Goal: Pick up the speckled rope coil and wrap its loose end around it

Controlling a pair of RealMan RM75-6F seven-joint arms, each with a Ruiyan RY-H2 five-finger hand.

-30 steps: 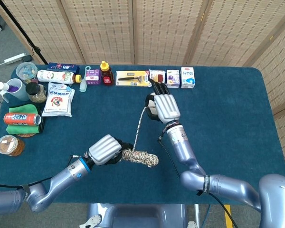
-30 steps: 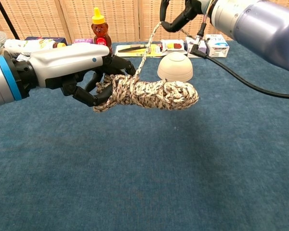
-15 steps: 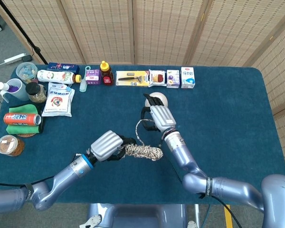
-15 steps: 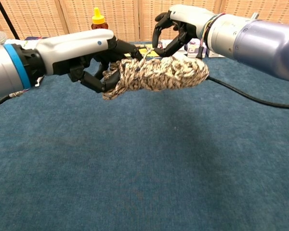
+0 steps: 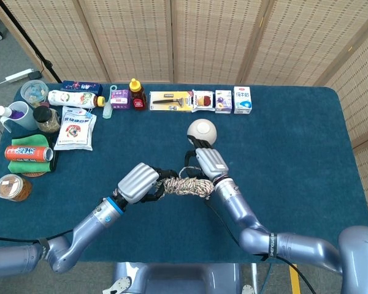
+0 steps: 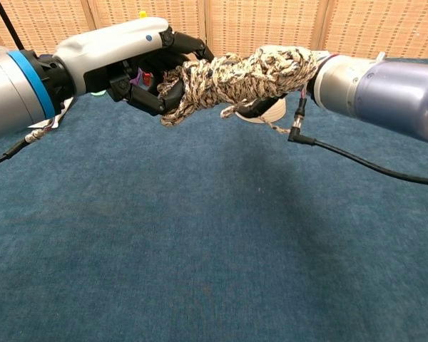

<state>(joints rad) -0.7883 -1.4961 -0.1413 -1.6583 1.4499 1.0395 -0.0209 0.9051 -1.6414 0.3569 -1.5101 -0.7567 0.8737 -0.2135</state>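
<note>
The left robot hand [image 5: 138, 182] has its fingers curled around the left end of the rope coil [image 5: 185, 186], holding it raised off the blue counter [image 5: 294, 153] — clear of the cloth in the chest view. The coil runs roughly level between the two hands. At its right end the right robot hand [image 5: 211, 164] is part-open behind and below it, drawing the rope's loose end around it (exactly what its fingers grip is hidden by the rope). Just behind sits a white bowl [image 5: 202, 130], upside down.

lab | blue-clothed table [image 5: 306, 141] | folding screens [image 5: 208, 37] | lined-up groceries [image 5: 214, 100]
</note>
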